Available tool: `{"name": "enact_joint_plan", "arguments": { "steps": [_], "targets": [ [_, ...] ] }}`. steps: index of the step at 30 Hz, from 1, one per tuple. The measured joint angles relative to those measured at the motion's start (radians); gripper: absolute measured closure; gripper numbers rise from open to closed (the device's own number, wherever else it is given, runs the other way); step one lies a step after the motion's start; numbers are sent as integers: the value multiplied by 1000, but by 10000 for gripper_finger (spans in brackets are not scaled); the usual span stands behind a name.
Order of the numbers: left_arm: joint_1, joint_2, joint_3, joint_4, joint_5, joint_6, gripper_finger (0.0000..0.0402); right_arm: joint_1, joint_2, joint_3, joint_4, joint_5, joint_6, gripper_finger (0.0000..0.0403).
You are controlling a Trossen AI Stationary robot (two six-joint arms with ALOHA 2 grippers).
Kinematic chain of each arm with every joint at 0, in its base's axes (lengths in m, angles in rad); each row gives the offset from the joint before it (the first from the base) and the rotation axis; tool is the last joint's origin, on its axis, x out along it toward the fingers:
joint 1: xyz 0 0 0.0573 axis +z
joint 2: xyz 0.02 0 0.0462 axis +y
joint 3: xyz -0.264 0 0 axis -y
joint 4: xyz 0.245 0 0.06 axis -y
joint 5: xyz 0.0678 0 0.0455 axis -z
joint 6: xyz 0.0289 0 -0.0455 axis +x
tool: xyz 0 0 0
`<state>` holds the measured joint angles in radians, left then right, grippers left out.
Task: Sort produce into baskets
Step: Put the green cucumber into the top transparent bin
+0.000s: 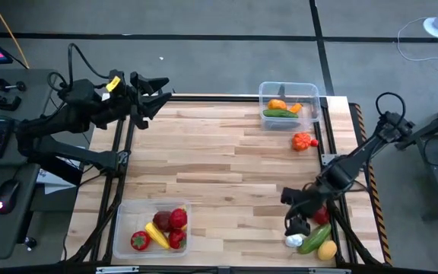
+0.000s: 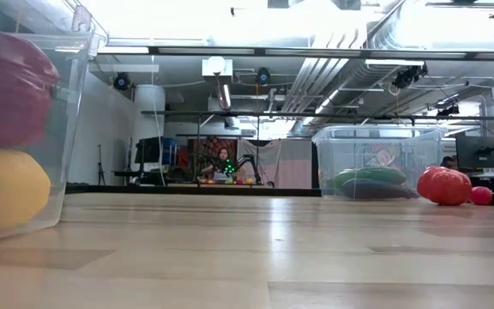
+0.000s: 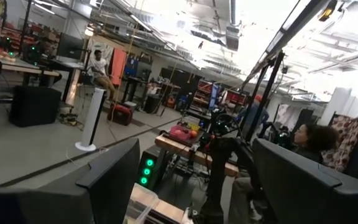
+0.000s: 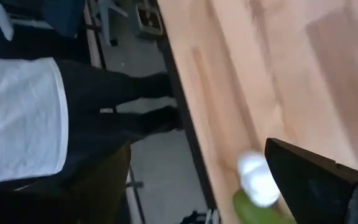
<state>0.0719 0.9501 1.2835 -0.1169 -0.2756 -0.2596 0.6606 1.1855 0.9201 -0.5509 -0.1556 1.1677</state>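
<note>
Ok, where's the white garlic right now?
High view: the white garlic lies loose at the table's near right corner, beside a green cucumber, just below the right end effector.

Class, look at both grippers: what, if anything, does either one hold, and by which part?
Nothing visibly. The left gripper is open, empty, at the table's far edge. The right gripper hovers by the white garlic, grip unclear.
</note>
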Motion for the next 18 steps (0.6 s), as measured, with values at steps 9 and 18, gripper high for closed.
{"name": "enact_joint_plan", "arguments": {
  "steps": [9, 18],
  "targets": [
    [0, 0, 0, 2, 0, 0, 101, 54, 12, -1, 5, -41, 45, 41],
    [0, 1, 0, 1, 3, 0, 101, 160, 153, -1, -185, -204, -122, 41]
  ]
}}
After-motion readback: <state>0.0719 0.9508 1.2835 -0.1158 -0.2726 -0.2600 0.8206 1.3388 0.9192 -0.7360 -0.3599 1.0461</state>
